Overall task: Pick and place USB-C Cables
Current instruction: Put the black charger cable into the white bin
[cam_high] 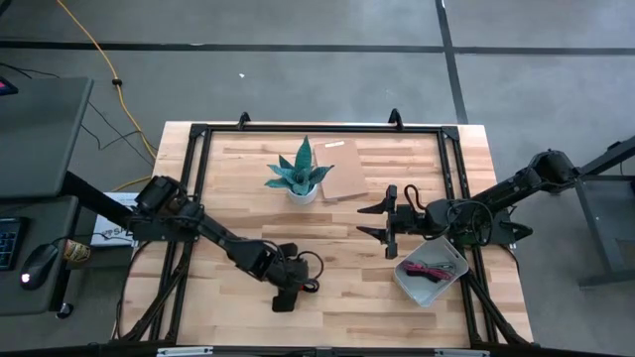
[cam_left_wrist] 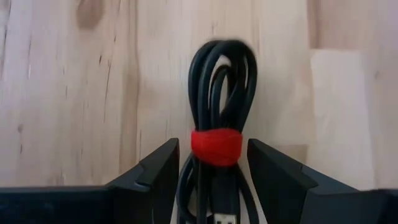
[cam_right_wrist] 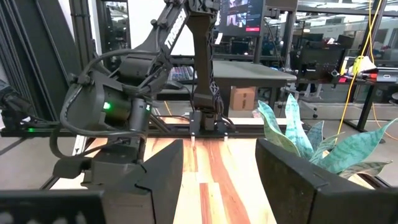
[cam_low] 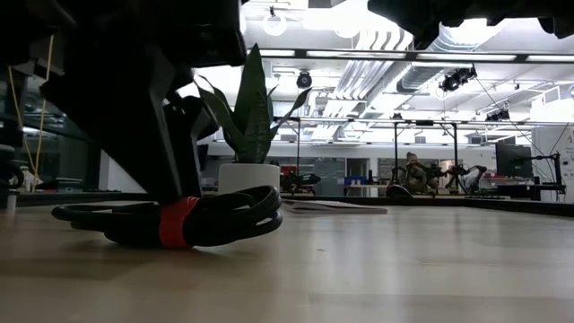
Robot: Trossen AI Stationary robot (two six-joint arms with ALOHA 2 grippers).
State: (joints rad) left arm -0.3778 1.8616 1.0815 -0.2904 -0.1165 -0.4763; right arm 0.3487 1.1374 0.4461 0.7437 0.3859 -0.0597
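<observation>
The grey tray [cam_high: 402,280] holds two cables [cam_high: 433,269], pink and silver; left gripper [cam_left_wrist: 213,163] spread wide astride one red-banded black cable [cam_left_wrist: 219,99]; right gripper [cam_high: 381,221] wide, empty

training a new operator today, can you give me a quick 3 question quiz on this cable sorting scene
1. True or false: the left gripper has its fingers set on either side of the black cable with the red strap, which lies on the table.
2. Multiple choice: where is the grey tray? A) beside the potted plant; B) near the right arm, at the table's right edge; C) under the left arm.
3. Fill in: the right gripper hangs open, holding ____.

Key: 1 true; 2 B; 3 nothing.
</observation>
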